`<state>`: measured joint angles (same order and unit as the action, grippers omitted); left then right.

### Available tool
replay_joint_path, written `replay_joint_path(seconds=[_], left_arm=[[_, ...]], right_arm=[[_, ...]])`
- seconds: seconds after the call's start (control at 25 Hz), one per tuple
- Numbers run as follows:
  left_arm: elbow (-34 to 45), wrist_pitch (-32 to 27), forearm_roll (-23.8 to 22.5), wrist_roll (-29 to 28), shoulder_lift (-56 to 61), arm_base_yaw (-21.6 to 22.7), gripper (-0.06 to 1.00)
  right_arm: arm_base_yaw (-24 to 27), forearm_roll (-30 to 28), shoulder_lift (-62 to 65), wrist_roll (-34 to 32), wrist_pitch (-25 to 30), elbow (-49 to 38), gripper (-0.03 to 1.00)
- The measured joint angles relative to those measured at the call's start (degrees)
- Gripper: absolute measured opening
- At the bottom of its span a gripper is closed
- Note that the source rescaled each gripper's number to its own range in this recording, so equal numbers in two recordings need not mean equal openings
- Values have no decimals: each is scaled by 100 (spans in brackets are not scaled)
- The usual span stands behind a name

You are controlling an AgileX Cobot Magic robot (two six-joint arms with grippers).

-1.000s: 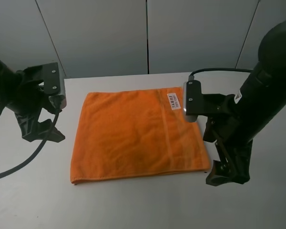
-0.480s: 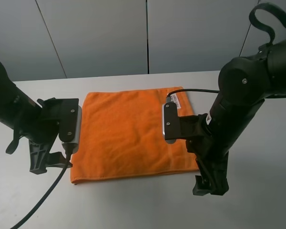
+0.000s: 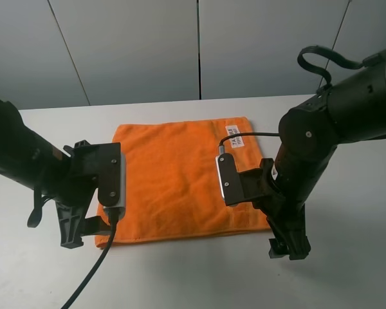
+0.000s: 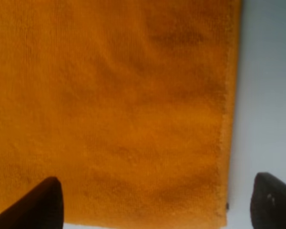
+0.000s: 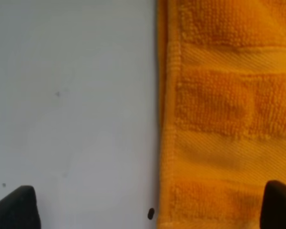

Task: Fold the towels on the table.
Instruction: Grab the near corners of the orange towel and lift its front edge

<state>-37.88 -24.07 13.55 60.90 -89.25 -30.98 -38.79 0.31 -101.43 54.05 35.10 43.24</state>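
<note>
We see orange towel (image 3: 174, 174) flat on white tabletop (image 3: 347, 264); left end effector (image 4: 159, 202) open wide above towel corner; right end effector (image 5: 148, 207) open wide across towel edge.

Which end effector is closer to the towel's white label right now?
Right. The right end effector is at the near right corner of the towel, the same edge as the label; the left end effector is at the near left corner, diagonally across.
</note>
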Motion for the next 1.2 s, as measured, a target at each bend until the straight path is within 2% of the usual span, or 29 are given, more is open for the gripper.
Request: replay_joint_path(seconds=[0.12, 0.24, 0.44, 0.64, 1.2], left_arm=[[0, 8, -333, -698, 0, -69, 100], [0, -113, -372, -891, 0, -69, 100], [0, -405, -476, -728, -102, -179, 100], [0, -358, -540, -701, -499, -408, 99], [0, -409, -551, -690, -917, -417, 99]], right_arm=[[0, -65, -13, -59, -128, 0, 100], [0, -90, -13, -84, -317, 0, 100], [0, -90, -13, -72, -478, 0, 100], [0, -134, -13, -44, -482, 0, 100], [0, -115, -366, -11, -564, 4, 100]])
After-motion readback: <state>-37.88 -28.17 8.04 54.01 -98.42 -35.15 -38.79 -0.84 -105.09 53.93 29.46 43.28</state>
